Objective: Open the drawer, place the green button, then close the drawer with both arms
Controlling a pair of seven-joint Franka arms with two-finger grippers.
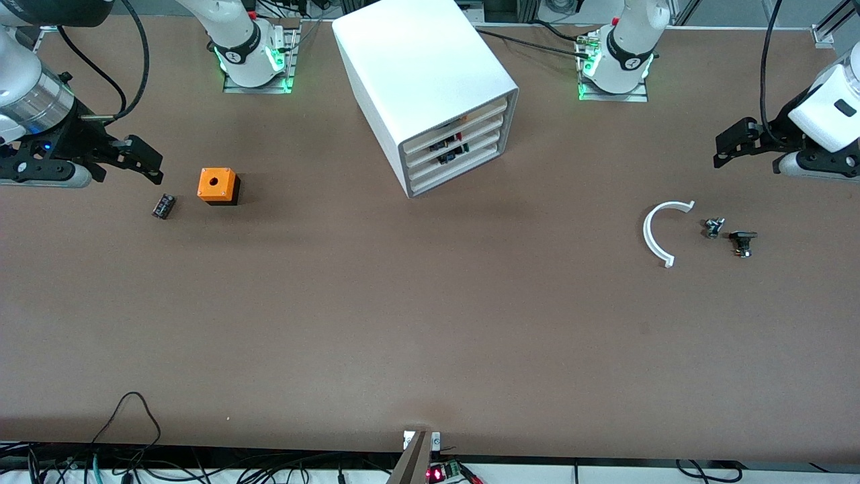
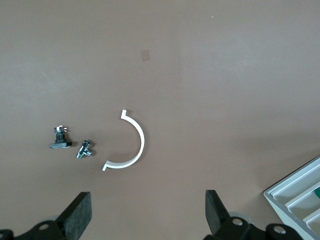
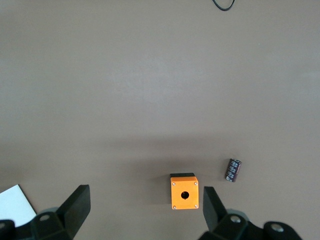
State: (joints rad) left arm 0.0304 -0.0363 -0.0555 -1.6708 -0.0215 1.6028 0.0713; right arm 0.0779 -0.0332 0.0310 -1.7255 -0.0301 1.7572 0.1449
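Four white drawers face the front camera in the cabinet; the third drawer is shut, small coloured parts showing above its lip. No writing is readable. Both grippers wait, jaws apart: left gripper above the worktop near a white arc, right gripper near the orange box.

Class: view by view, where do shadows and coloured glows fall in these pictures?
Front view: green light glows at both arm bases; the orange box casts a soft shadow to its right, the cabinet one toward the camera. Left wrist view: the white half-ring throws almost none. Right wrist view: a faint dark band lies above the box.
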